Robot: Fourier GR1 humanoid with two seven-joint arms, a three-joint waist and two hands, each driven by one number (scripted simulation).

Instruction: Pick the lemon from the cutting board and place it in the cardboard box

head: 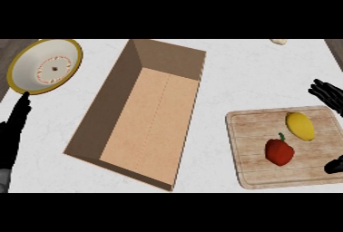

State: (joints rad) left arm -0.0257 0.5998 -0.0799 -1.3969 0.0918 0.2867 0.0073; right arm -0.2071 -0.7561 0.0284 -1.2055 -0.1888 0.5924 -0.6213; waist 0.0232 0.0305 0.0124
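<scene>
One white counter (221, 63) carries everything. Biggest item is the cardboard box (144, 113) – open top, long, lying diagonally across the middle of the view, nothing visible inside it. Next, the wooden cutting board (254, 172) at right, well apart from the box. Then the plate (46, 66) at upper left – white with a yellow rim, reddish ring pattern in the centre.

On the board: lemon (301, 126) toward the far right part, red bell pepper (279, 151) just beside it on the near side, green stem up. They're close, can't tell if touching. Lemon is still on the board, not in the box.

Left hand (15, 131) at the left edge, fingers straight and pointing up the view, tip just below the plate's rim, holding nothing.

Right hand (330, 96) at the right edge, mostly cut off by the frame – fingers spread above the board's far right corner, another dark part showing over the board's near right edge. Relaxed and wide, nothing in it, not touching the lemon.

Small pale object (279, 41) at the far edge of the counter, too small to identify.
</scene>
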